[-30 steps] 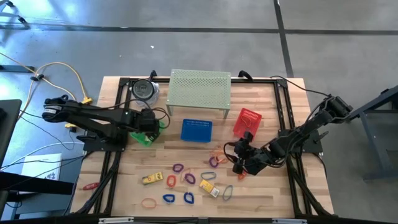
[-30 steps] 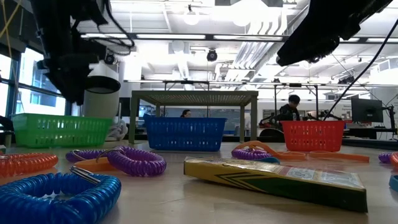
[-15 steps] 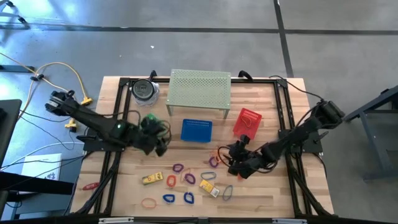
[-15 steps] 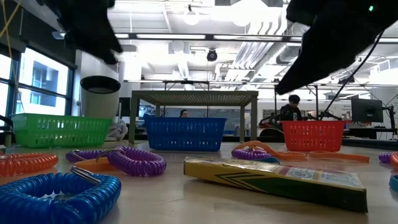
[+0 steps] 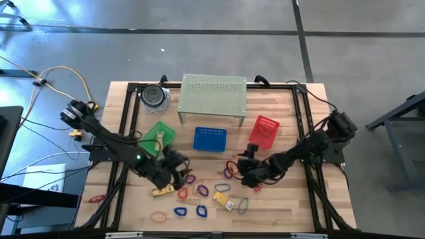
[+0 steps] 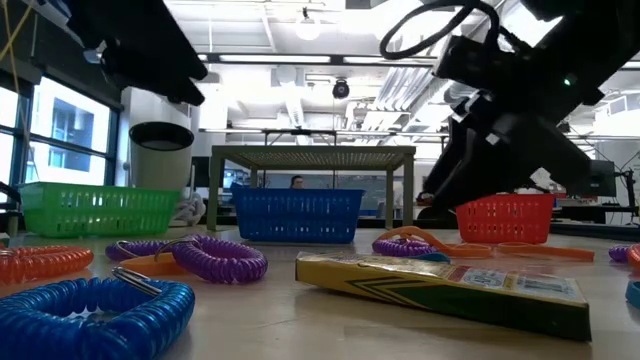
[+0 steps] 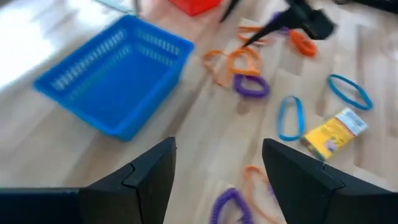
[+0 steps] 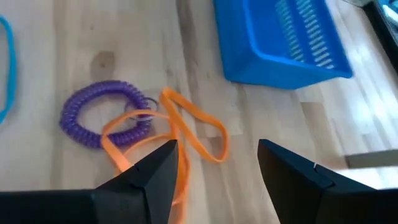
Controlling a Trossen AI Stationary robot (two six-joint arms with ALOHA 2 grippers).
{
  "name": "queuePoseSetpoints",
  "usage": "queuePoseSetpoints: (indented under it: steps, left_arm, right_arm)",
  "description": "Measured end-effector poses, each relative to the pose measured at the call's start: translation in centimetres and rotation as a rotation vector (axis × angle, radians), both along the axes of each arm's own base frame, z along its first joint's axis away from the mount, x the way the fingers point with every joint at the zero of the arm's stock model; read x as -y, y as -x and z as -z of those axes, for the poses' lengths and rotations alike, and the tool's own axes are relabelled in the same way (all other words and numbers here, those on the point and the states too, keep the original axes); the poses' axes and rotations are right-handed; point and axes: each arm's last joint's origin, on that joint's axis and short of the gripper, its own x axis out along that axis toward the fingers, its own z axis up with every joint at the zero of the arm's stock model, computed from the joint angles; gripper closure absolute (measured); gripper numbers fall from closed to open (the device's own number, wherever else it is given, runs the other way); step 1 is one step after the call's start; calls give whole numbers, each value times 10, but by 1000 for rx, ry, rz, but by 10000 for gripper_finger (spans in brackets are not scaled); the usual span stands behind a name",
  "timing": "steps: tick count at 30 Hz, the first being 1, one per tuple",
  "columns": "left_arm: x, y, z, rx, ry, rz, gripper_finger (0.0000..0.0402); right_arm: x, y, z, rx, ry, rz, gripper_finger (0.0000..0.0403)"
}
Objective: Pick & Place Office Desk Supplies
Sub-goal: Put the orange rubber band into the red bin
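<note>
The office desk supplies lie loose on the near half of the table: purple coil loops (image 5: 190,179), blue loops (image 5: 201,211), orange bands (image 5: 159,216) and small yellow boxes (image 5: 159,191). My left gripper (image 5: 176,170) hangs open well above the left part of this scatter with nothing between its fingers (image 7: 217,180). My right gripper (image 5: 243,170) stands open low over a purple coil (image 8: 106,121) tangled with an orange band (image 8: 189,134). Both lie flat on the wood, and the gripper touches neither.
A green basket (image 5: 158,135), a blue basket (image 5: 210,139) and a red basket (image 5: 264,130) stand in a row across the table's middle. A mesh metal shelf (image 5: 214,96) and a round container (image 5: 154,96) stand behind them. People show in the room beyond.
My left gripper has swung from over the green basket toward the table's near edge and right, and now stands over the loose items, tipped more level. My right gripper has sunk and drifted left toward the purple coil and orange band, rolling as it went.
</note>
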Motion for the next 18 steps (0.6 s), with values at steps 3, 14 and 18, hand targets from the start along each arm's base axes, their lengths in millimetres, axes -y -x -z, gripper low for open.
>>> queuePoseSetpoints:
  steps: [3,14,18]
  left_arm:
    - [10,-9,8,24,-19,39,168]
    - [22,-22,18,75,-28,82,168]
    - [22,-22,17,79,-32,88,168]
  right_arm:
    - [0,-2,0,3,-7,-17,192]
    - [14,-11,7,-38,-61,-16,192]
    - [15,-14,16,-68,-67,-40,192]
